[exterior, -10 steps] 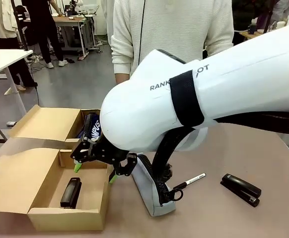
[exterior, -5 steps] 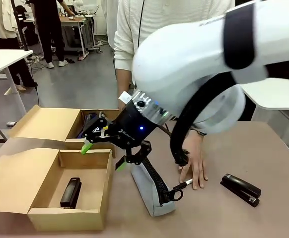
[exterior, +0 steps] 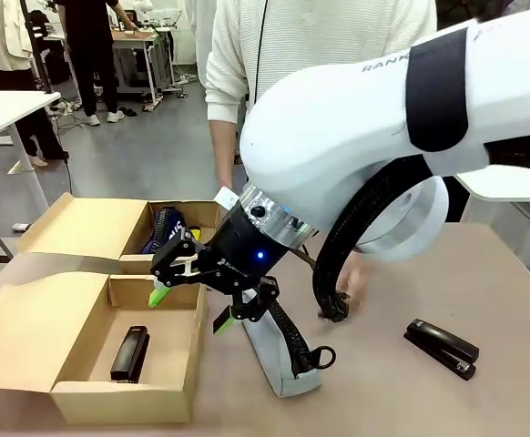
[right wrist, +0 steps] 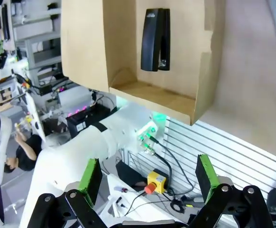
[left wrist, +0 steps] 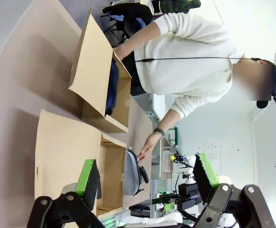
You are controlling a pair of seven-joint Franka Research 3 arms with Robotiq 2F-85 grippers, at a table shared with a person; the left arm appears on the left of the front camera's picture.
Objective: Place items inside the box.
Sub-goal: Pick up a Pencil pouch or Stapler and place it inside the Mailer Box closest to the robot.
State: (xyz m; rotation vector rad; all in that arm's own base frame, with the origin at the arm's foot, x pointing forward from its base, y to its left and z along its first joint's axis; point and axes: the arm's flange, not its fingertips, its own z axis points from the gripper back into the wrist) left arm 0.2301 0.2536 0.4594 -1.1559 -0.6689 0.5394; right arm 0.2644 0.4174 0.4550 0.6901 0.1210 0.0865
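One stapler (exterior: 130, 353) lies in the box (exterior: 124, 401); the right gripper (exterior: 190, 308), jaws wide and empty, hangs at its right wall, with the grey pouch (exterior: 270, 357) just rightward, lengthwise toward the camera

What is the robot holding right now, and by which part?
Nothing. The right gripper hangs open and empty by the rim of the box, and the left gripper is open and empty too.

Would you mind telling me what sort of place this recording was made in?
Probably a robotics lab: a white robot arm works at a table, more work tables stand behind, and there is an emergency-stop button.
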